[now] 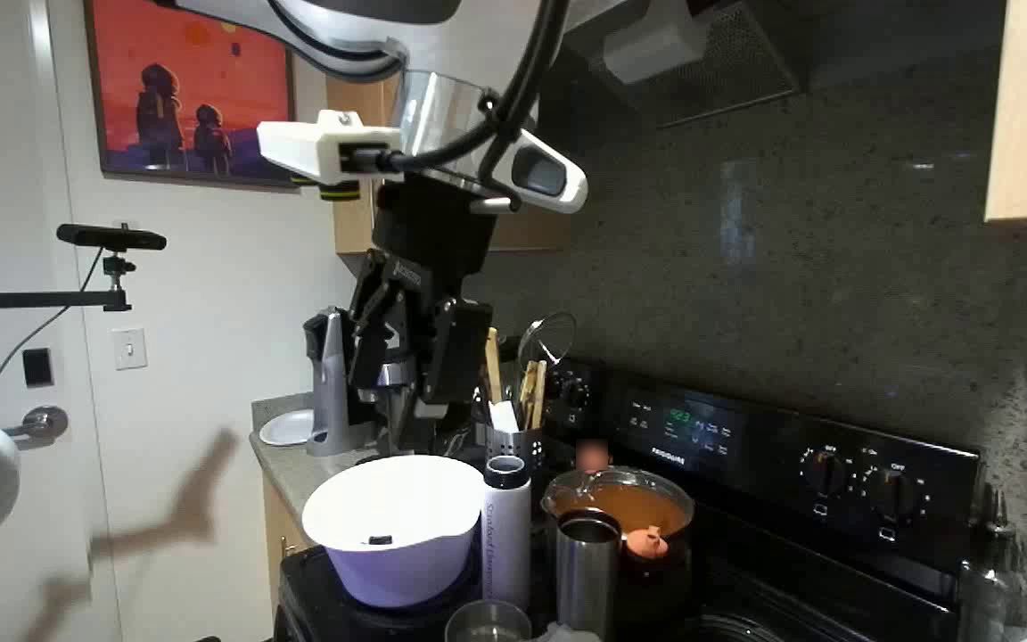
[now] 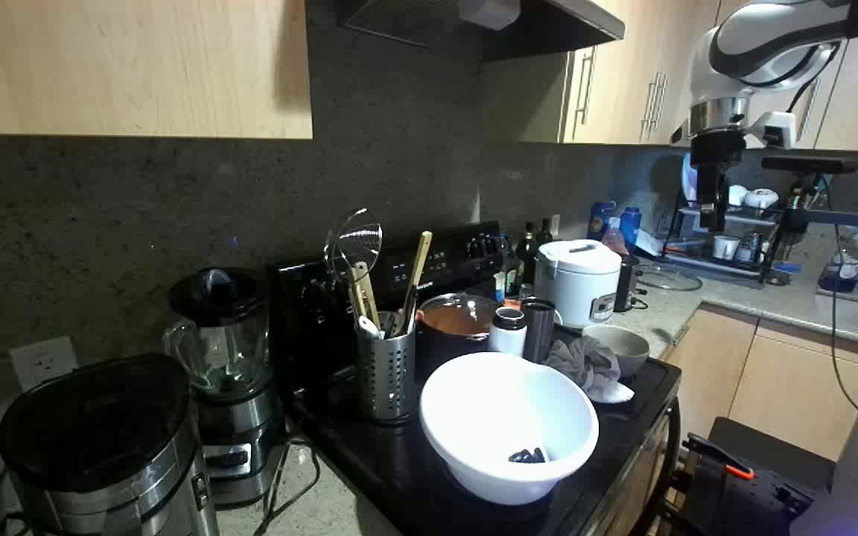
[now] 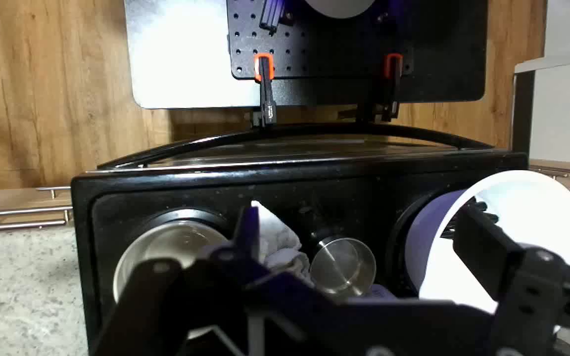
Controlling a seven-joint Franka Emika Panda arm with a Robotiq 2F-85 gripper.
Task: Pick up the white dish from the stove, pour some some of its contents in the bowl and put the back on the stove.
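Observation:
The white dish [image 1: 393,517] is a large deep bowl with a spout. It stands upright on the black stove [image 2: 377,454] and also shows in the other views [image 2: 474,402] [image 3: 557,207]. Small dark pieces [image 2: 527,455] lie inside it. A smaller grey bowl [image 2: 626,346] sits at the opposite end of the stove, partly hidden by my gripper in the wrist view [image 3: 161,244]. It is out of view in an exterior view. My gripper [image 1: 402,388] is open and empty, raised above the stove, apart from both; it also shows from afar [image 2: 712,212] and in the wrist view [image 3: 364,235].
Between the bowls stand a white bottle [image 1: 506,544], a steel tumbler [image 1: 587,571], a clear glass [image 3: 343,267] and a crumpled grey cloth [image 2: 585,365]. Behind are a lidded pot [image 1: 638,504] and a utensil holder [image 2: 386,376]. A range hood [image 1: 701,62] hangs above.

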